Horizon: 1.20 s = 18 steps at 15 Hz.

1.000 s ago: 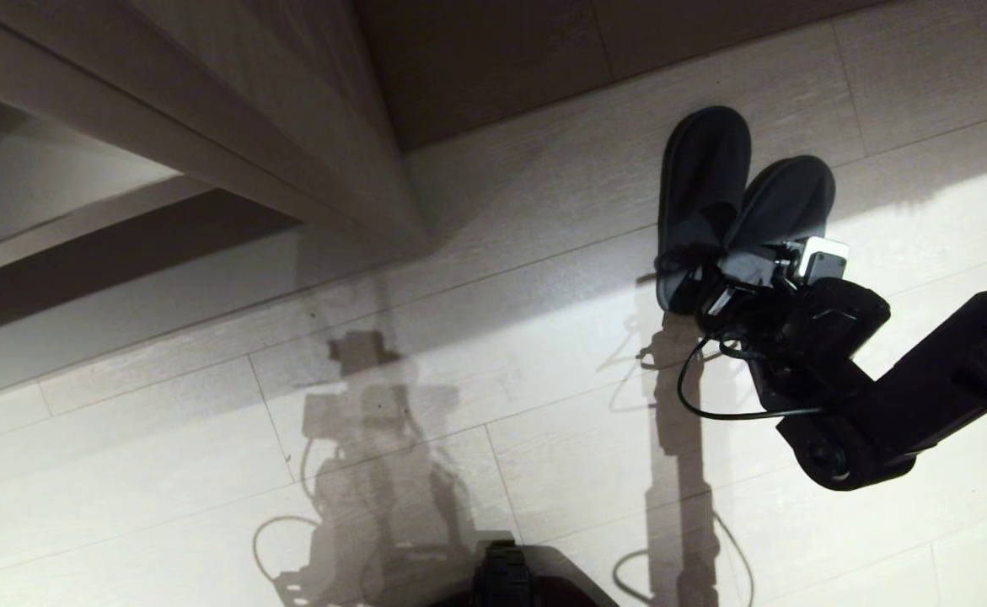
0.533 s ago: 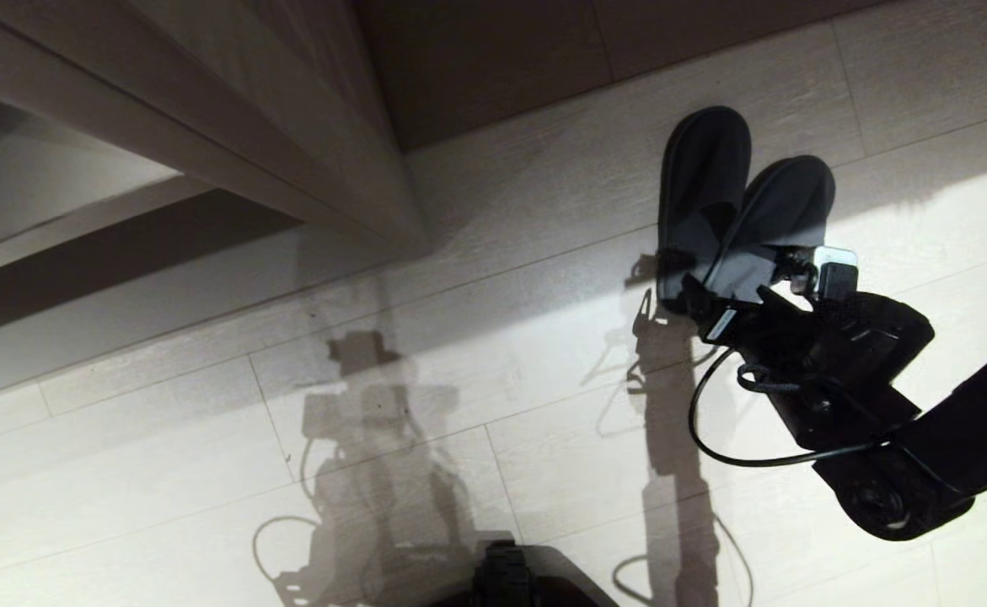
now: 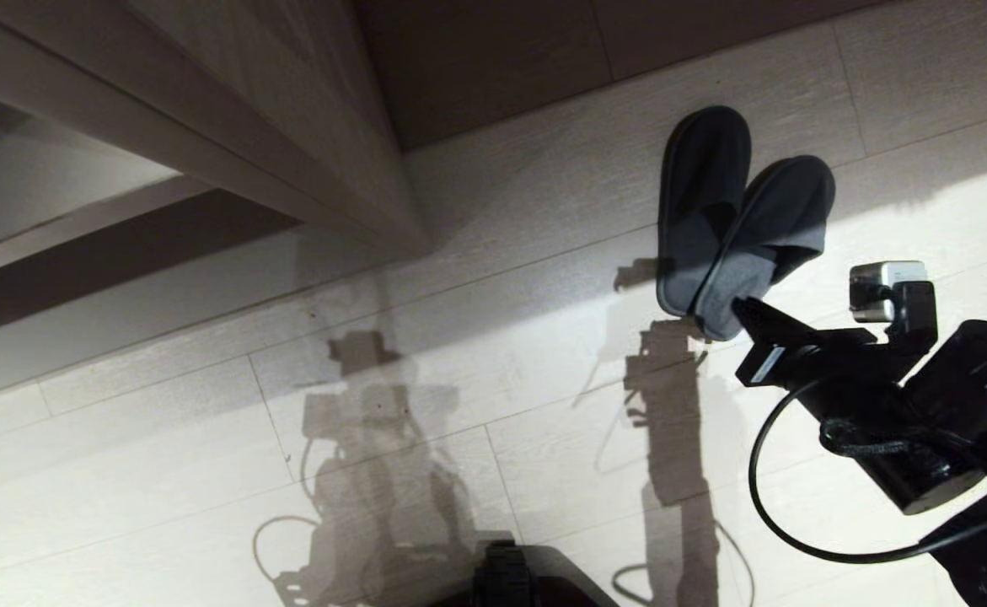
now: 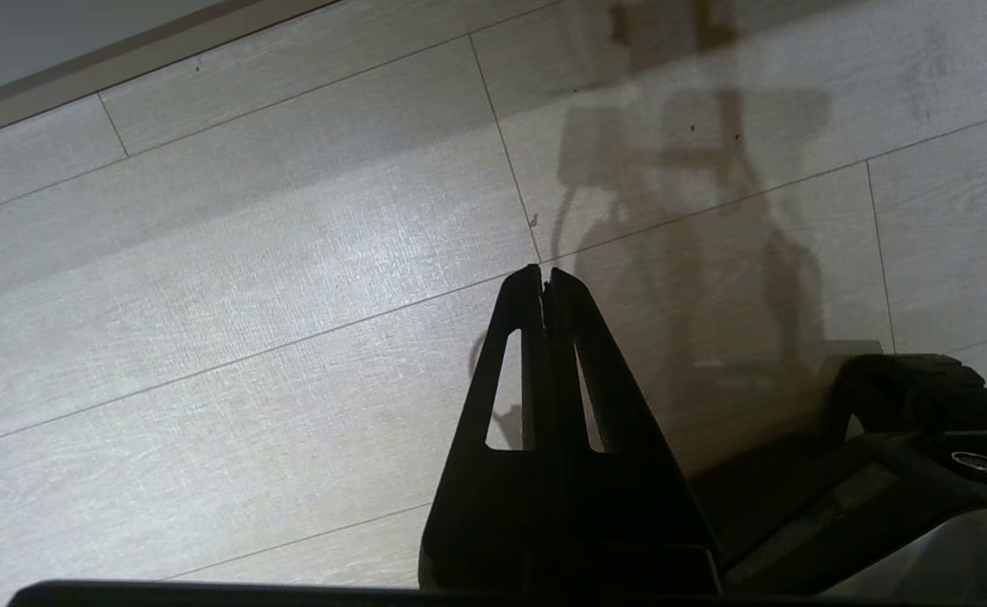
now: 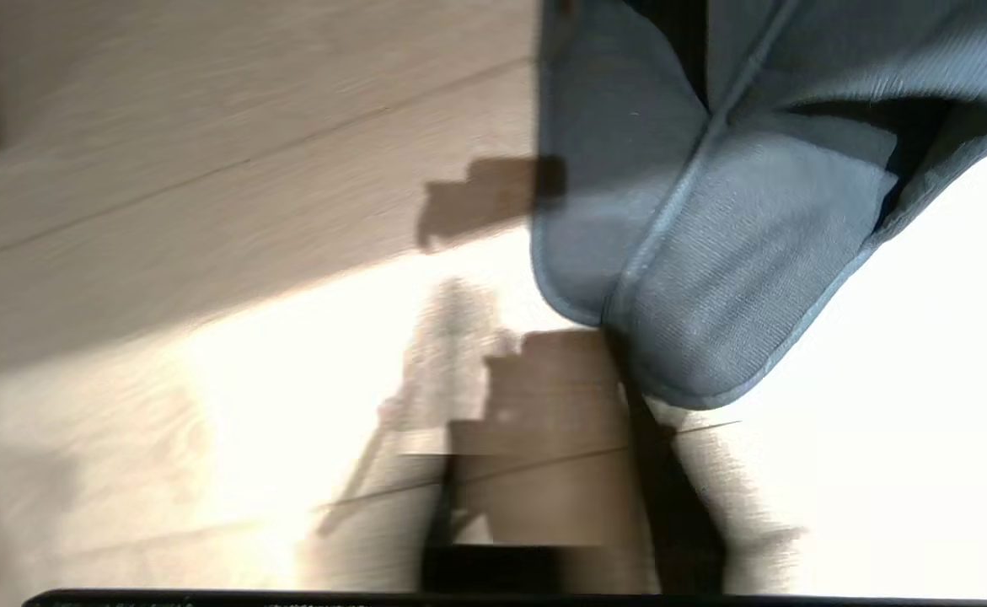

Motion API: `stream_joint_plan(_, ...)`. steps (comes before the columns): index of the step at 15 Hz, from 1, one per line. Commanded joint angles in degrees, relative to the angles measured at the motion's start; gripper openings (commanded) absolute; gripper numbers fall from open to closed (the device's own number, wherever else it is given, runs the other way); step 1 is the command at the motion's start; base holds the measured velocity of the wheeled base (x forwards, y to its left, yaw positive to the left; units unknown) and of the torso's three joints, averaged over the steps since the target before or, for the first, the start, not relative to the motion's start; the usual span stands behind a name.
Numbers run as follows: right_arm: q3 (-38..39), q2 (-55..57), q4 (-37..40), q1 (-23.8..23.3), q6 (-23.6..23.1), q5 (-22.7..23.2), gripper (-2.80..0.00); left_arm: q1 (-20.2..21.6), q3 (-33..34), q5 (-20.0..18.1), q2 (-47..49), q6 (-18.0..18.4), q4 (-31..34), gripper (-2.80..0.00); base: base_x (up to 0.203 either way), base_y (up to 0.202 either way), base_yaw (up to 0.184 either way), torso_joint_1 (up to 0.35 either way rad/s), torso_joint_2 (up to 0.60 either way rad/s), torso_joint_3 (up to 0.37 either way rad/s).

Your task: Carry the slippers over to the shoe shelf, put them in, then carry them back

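Observation:
The two dark blue-grey slippers point(image 3: 729, 219) lie side by side on the pale floor at the right, heels toward me and overlapping. My right gripper point(image 3: 746, 312) hovers just short of the nearer heel, open and empty. In the right wrist view the slipper heels point(image 5: 712, 253) fill the far side, and one blurred dark finger point(image 5: 670, 489) ends just below them. My left gripper point(image 4: 546, 274) is shut on nothing over bare floor, parked and outside the head view. The shoe shelf is at the upper left of the head view.
The pale wooden shoe shelf point(image 3: 206, 110) with a dark recess beneath it fills the upper left. A dark wall panel point(image 3: 544, 51) runs behind the slippers. My base point(image 3: 506, 577) shows at the bottom edge. Floorboards stretch across the middle.
My right arm has drawn back toward me and to the right, off the slippers' heels, and its fingers are still apart. The slippers lie where they were. The left arm has not moved.

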Motion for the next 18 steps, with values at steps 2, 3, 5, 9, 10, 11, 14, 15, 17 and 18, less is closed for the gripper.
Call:
stream_joint_plan(2,4.9,-10.3,0.3,0.3,-1.7,0.4,-2.8,0.0,0.4,0.0,0.0,0.0,0.0,-2.8,0.0,0.0,0.0,0.0,0.0,0.0)
stream_joint_plan(3,5.4,-13.7,2.6,0.3,-2.0,0.5,-2.8,0.0,0.4,0.0,0.0,0.1,0.0,-2.8,0.0,0.0,0.0,0.0,0.0,0.0)
stream_joint_plan(5,5.8,-21.1,8.8,0.3,-2.6,1.0,-2.8,0.0,0.4,0.0,0.0,0.0,0.0,-2.8,0.0,0.0,0.0,0.0,0.0,0.0)
stream_joint_plan(9,7.3,-38.4,21.4,-3.2,-4.5,1.0,-2.8,0.0,0.4,-0.1,0.0,0.1,0.0,-2.8,0.0,0.0,0.0,0.0,0.0,0.0)
stream_joint_plan(10,7.6,-43.2,24.7,-5.2,-4.9,1.0,-2.8,0.0,0.4,0.0,0.0,0.1,0.0,-2.8,0.0,0.0,0.0,0.0,0.0,0.0)
stream_joint_plan(11,8.0,-48.7,28.8,-7.8,-5.4,1.1,-2.8,0.0,0.4,-0.1,0.0,0.0,0.0,-2.8,0.0,0.0,0.0,0.0,0.0,0.0)
stream_joint_plan(14,10.7,-64.0,39.8,-12.4,-6.6,3.4,-2.8,0.0,0.4,0.0,0.0,0.0,0.1,-2.8,0.0,0.0,0.0,0.0,0.0,0.0)
stream_joint_plan(15,12.3,-68.1,42.3,-13.3,-6.8,4.8,-2.8,0.0,0.4,0.0,0.0,-0.1,0.1,-2.8,0.0,0.0,0.0,0.0,0.0,0.0)
stream_joint_plan(17,16.1,-73.8,45.4,-15.6,-7.2,6.8,-2.8,0.0,0.4,0.0,0.0,-0.1,0.1,-2.8,0.0,0.0,0.0,0.0,0.0,0.0)
stream_joint_plan(18,17.9,-75.7,46.0,-16.5,-7.3,7.4,-2.8,0.0,0.4,0.0,0.0,-0.1,0.1,-2.8,0.0,0.0,0.0,0.0,0.0,0.0)
